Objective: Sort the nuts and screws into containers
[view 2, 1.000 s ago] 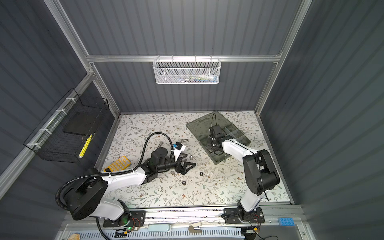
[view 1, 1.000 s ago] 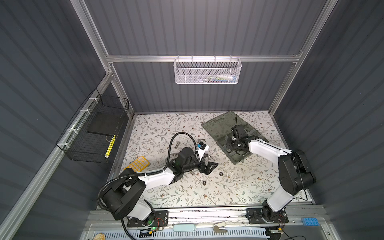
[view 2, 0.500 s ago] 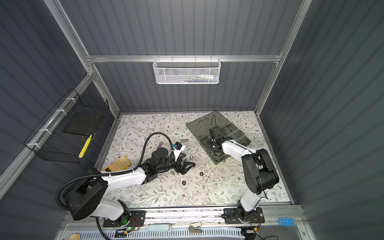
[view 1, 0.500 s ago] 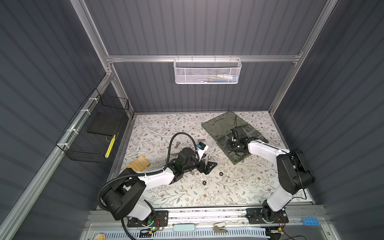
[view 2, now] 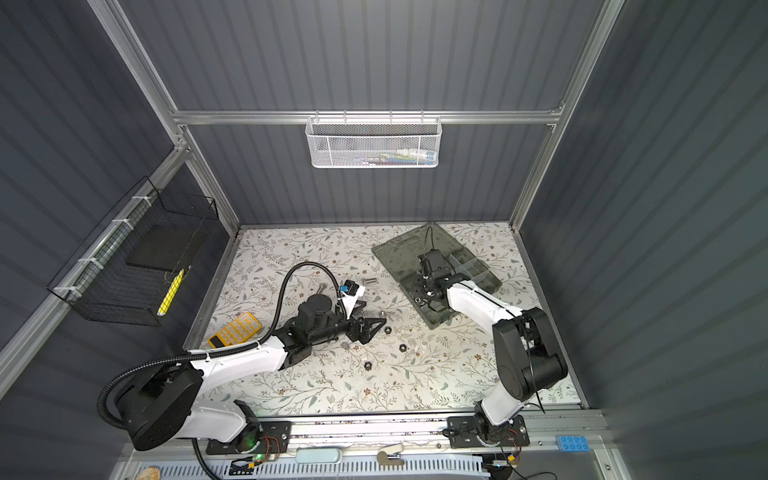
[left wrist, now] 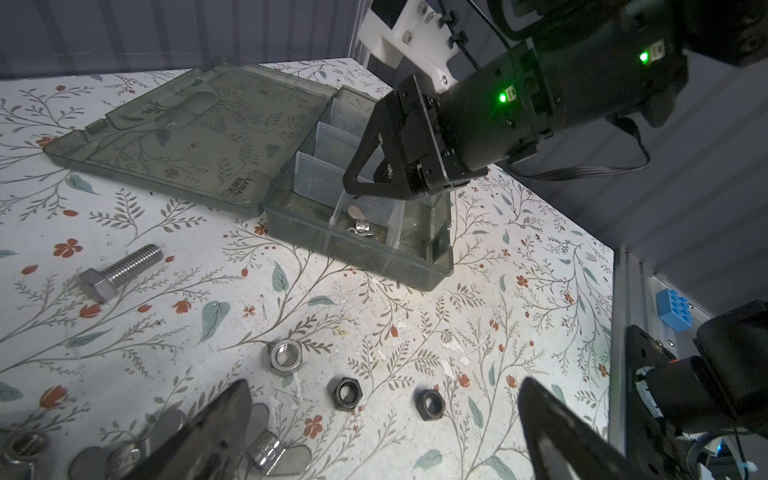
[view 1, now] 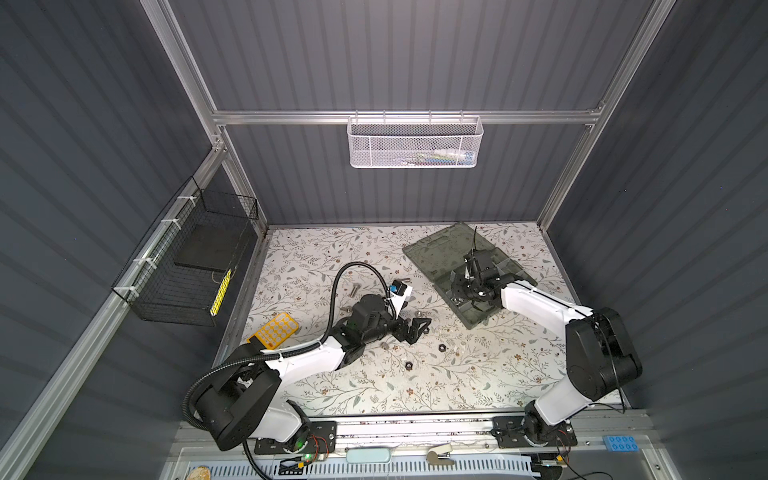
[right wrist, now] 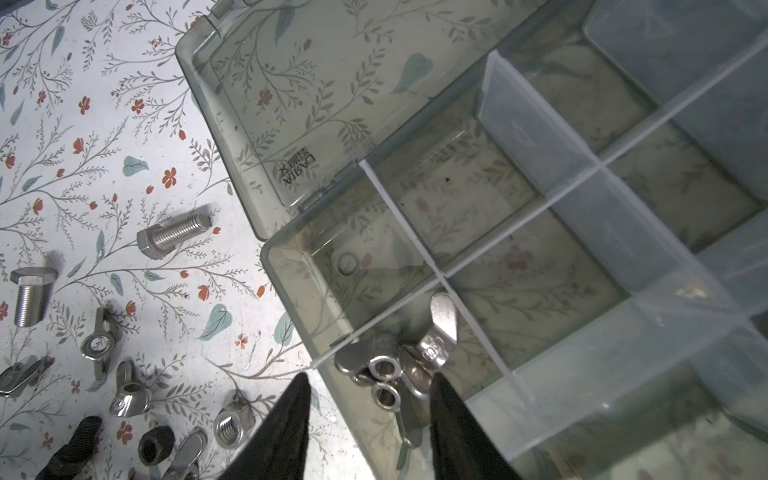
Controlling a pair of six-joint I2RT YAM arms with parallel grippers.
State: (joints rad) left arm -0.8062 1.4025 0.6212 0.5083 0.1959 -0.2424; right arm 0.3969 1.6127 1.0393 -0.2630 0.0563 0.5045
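Now the right gripper [right wrist: 370, 378], jaws apart and empty, hangs over wing nuts [right wrist: 432, 349] in the case's [right wrist: 291, 266] corner compartment [right wrist: 374, 266]; one fingertip [right wrist: 291, 407] seems above the wall, so lowering could shove the case; the left gripper [left wrist: 382, 399] gapes above loose nuts [left wrist: 345, 392] on the surface beside the case

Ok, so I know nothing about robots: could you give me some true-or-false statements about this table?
1. The lid of the organizer case lies open flat. True.
2. The left gripper grips a bolt. False: its jaws stand wide apart, empty, by black nuts.
3. A compartment below the right gripper holds wing nuts. True.
4. Every silver bolt is inside the case. False: silver bolts lie on the table.
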